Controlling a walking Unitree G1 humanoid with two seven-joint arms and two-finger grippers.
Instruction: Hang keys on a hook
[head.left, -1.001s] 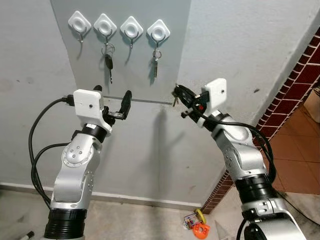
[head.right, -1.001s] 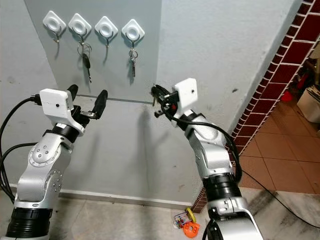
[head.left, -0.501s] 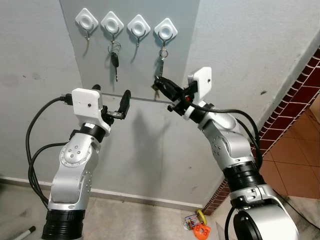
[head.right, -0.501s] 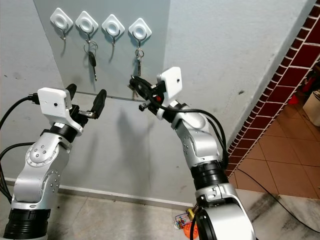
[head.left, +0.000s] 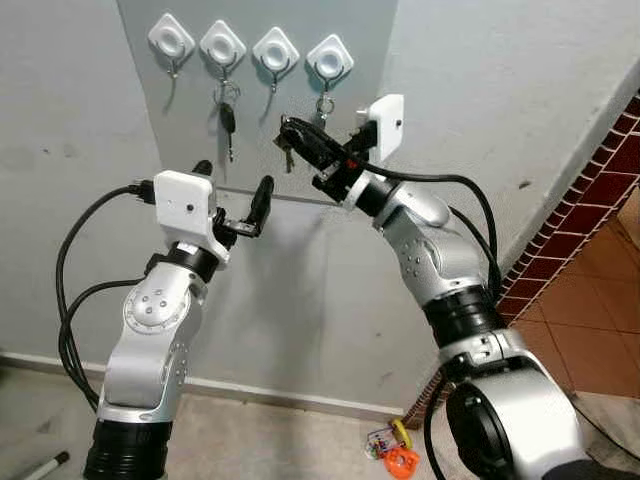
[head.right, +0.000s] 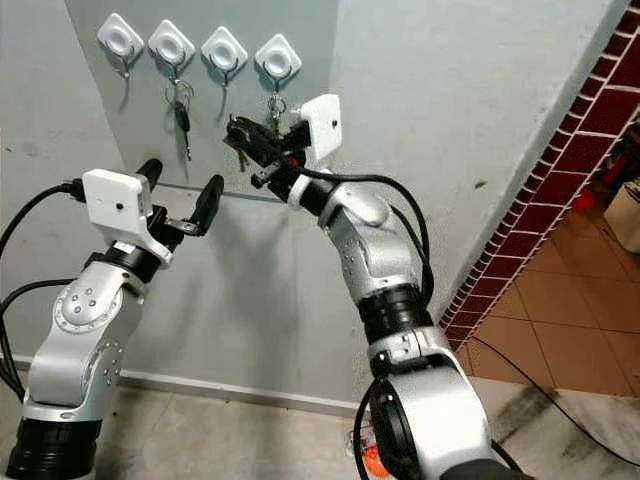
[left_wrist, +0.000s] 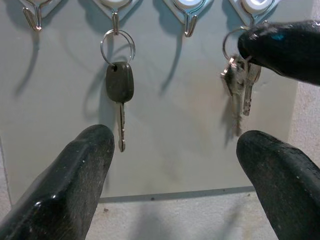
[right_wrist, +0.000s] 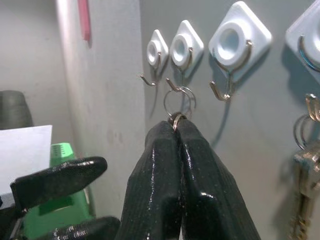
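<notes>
A small bunch of metal keys on a ring (head.left: 286, 152) is pinched in the closed jaws of the right gripper (head.left: 292, 133), just below the third white diamond-shaped wall hook (head.left: 274, 50), while the left gripper (head.left: 232, 195) hovers lower with jaws spread, holding nothing.

Keys (head.left: 286, 152) below hooks (head.left: 250, 50), left of hung bunch (left_wrist: 240, 82)

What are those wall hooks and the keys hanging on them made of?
The hooks look like shiny bent metal wire, set in glossy white bases, probably plastic. The car key has a dull black head, likely plastic, on a silvery metal blade. The key bunch looks plain metal.
</notes>
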